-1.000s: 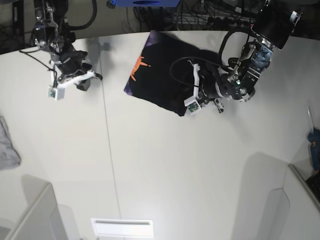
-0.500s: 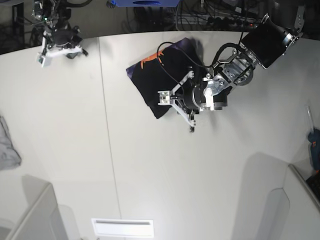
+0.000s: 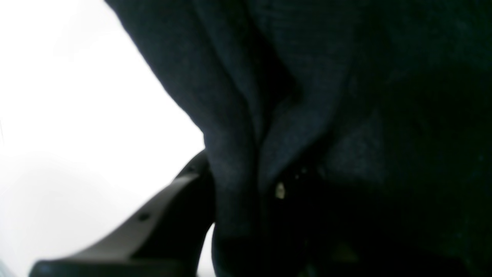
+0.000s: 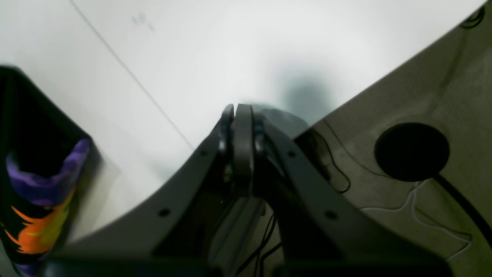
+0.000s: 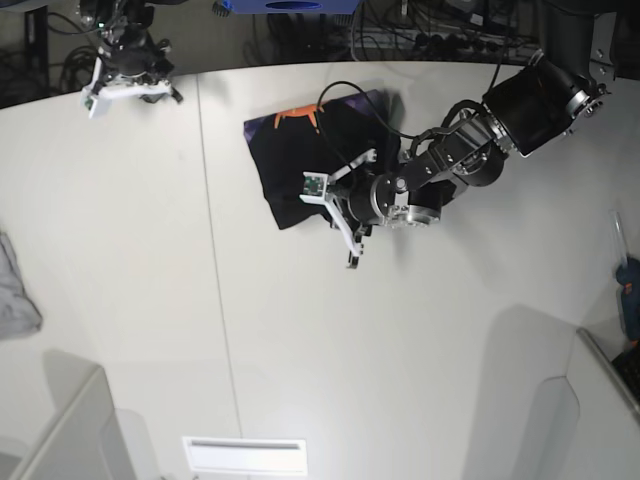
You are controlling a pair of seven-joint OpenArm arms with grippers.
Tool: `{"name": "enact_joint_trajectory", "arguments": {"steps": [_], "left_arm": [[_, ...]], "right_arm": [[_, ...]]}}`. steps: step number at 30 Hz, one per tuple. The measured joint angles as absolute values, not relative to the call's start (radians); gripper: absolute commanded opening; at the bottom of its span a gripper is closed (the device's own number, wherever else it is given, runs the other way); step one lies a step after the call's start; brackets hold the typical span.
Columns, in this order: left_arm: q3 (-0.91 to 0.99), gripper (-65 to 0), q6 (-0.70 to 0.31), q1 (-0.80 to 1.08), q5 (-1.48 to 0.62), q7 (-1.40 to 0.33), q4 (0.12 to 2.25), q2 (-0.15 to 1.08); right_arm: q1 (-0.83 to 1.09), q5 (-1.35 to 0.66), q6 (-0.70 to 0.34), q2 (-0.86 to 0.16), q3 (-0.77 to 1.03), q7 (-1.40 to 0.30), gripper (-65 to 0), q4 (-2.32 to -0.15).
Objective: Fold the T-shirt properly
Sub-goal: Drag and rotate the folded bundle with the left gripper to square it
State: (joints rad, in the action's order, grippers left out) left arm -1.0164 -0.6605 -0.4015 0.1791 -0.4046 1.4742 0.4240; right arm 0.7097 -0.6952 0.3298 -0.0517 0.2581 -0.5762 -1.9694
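We judge the task well advanced: the T-shirt lies as 1 compact dark bundle on the far middle of the white table, its orange print uppermost near the far edge. The outline is uneven, so final squaring and release appear to remain.

The left gripper sits at the bundle's near edge; the left wrist view shows black cloth bunched between its narrowly set jaws, so we read it as holding a fold. The right gripper is fully closed, empty, well apart at the far corner.

Count: 1 T-shirt, 2 grippers, 1 grey cloth.
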Motion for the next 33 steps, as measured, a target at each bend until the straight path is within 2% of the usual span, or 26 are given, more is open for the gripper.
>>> {"name": "enact_joint_trajectory", "arguments": {"steps": [12, 25, 33], "left_arm": [[-1.179, -65.0, -0.667, -0.491, 0.168, -0.267, 1.460, 0.419], [-1.188, -65.0, -0.681, -0.517, 0.154, -0.245, 1.396, 0.366], [-1.195, -65.0, -0.687, -0.539, 0.152, -0.242, 1.396, 0.366]], "right_arm": [[0.707, -0.695, 0.330, -0.054, 0.257, -0.571, -65.0, -1.968], [0.709, -0.691, 0.329, -0.054, 0.257, -0.574, -65.0, -1.928], [0.707, -0.491, 0.330, 0.004, 0.223, -0.573, -65.0, -1.927]]}}
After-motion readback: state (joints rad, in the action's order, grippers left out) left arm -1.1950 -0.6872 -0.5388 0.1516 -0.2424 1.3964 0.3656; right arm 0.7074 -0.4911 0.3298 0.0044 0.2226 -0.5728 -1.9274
